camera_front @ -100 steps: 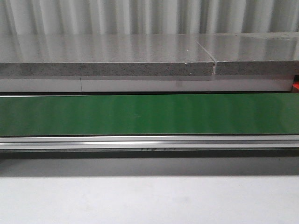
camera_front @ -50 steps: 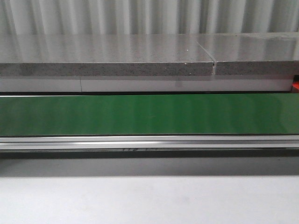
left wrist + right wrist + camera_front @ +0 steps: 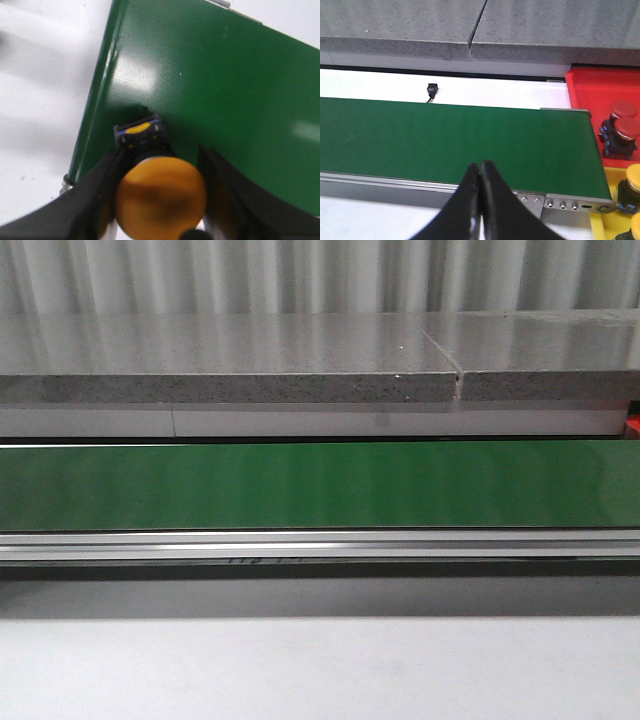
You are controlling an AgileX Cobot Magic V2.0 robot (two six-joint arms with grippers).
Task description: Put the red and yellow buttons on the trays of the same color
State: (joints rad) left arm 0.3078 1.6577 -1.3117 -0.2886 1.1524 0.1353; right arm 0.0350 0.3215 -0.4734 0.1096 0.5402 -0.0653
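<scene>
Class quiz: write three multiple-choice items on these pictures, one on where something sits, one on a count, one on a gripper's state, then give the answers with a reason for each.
1. Where is the yellow button?
A. between the left gripper fingers
B. on the red tray
C. on the grey shelf

2. How many red buttons show in the right wrist view?
A. none
B. two
C. five

3. The right gripper is:
A. open
B. shut, empty
C. shut on a button

Answers: 1 A, a finger flanks each side of it. 2 B, both stand on the red tray. 3 B, its fingertips meet with nothing between.
</scene>
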